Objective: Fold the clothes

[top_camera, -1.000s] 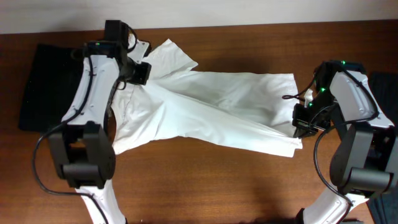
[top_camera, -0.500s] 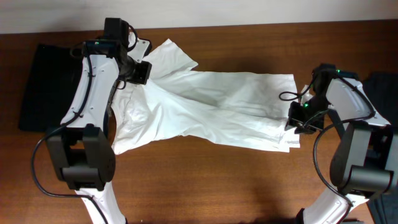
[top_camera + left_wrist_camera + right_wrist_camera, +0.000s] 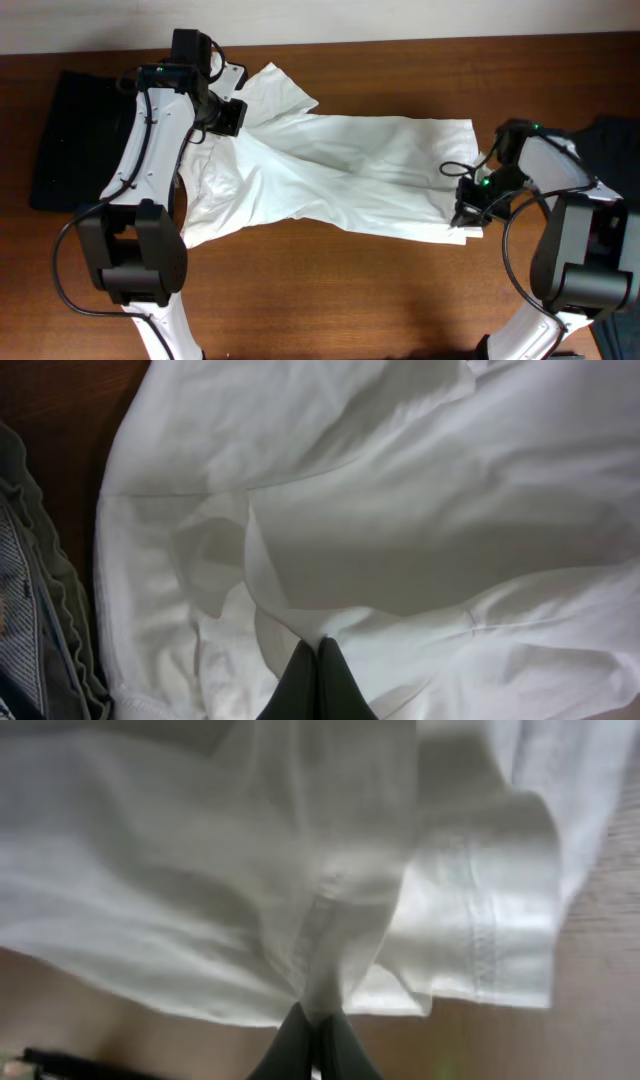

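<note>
The white T-shirt (image 3: 340, 170) lies spread across the middle of the brown table, crumpled, with folds running left to right. My left gripper (image 3: 226, 117) is shut on a pinch of the shirt's fabric near its upper left part; the pinch shows in the left wrist view (image 3: 318, 642). My right gripper (image 3: 466, 213) is shut on the shirt's lower right hem corner, seen in the right wrist view (image 3: 318, 1012), and holds it just above the table. A black garment (image 3: 75, 135) lies at the far left. A dark grey garment (image 3: 620, 140) lies at the right edge.
Bare table wood (image 3: 330, 290) runs along the front under the shirt. A striped grey fabric edge (image 3: 25, 610) shows at the left of the left wrist view. The wall (image 3: 400, 18) borders the table's back edge.
My right gripper has moved left and toward the front, dragging the shirt's lower right corner inward so the hem bunches. My left gripper has stayed in place, still pinching.
</note>
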`<state>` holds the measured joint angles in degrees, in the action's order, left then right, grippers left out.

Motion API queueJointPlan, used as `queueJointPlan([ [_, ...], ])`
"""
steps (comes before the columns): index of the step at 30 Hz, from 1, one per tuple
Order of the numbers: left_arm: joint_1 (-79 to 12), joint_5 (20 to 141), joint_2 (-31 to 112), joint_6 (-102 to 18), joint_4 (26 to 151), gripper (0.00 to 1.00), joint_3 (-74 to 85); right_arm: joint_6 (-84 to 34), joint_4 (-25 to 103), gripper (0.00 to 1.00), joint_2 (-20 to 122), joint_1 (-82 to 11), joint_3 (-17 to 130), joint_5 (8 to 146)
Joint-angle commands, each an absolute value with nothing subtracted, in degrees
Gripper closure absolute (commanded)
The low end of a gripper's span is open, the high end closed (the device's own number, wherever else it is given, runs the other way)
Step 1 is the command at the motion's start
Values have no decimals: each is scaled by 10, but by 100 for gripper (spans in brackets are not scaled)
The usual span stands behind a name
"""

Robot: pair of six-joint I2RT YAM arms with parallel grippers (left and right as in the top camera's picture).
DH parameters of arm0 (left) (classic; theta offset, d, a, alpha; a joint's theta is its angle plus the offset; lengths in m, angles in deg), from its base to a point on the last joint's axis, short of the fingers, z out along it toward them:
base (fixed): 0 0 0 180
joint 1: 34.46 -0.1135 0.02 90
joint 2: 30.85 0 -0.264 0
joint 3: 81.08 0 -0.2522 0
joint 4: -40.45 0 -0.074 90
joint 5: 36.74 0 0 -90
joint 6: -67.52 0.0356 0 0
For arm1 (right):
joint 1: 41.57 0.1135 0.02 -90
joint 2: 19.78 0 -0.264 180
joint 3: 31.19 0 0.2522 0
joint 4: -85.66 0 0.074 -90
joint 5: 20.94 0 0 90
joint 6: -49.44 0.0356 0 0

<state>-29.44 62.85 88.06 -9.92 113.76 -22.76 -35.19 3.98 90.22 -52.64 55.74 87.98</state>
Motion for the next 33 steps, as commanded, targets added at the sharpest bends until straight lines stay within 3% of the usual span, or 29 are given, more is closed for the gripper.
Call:
queueJointPlan([
  [1,-294,626,869,-104,1139,100,-237,-358,2,96,880,-522,605,861],
  [6,-294,626,869,-104,1139,100,-237,-307,-5,96,840,-522,614,755],
  [11,-294,626,869,-104,1142,100,-237,-311,-14,92,832,-521,614,763],
  [12,-294,626,869,-104,1142,100,-237,-311,-12,89,832,-521,614,766],
  [14,-294,626,869,-104,1143,100,-237,-311,-1,64,836,-521,607,775],
  [16,-294,626,869,-104,1143,100,-237,-311,20,57,841,-521,591,786],
  [31,-294,626,869,-104,1140,100,-237,-299,163,56,861,-521,508,831],
  [33,-294,626,869,-104,1140,100,-237,-300,173,69,861,-521,507,860],
])
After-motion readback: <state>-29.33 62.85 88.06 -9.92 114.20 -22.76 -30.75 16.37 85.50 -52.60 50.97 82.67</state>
